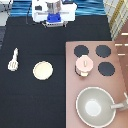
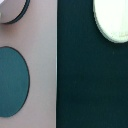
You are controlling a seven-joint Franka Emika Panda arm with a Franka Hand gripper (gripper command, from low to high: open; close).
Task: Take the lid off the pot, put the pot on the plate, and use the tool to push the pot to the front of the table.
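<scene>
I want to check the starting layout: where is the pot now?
In the exterior view the pot, lid on, sits on the stove at right, among the burners, above the sink; the gripper is at top.

One pincer (image 1: 54, 21) hangs at the exterior view's top, over the black surface (image 1: 30, 100). One stove (image 1: 120, 80) carries four burners (image 1: 103, 50), one covered by one pot (image 1: 84, 67) wearing one lid (image 1: 85, 63). One grey sink is there too. On the surface lie one plate (image 1: 43, 70) and one tool (image 1: 13, 60).
</scene>
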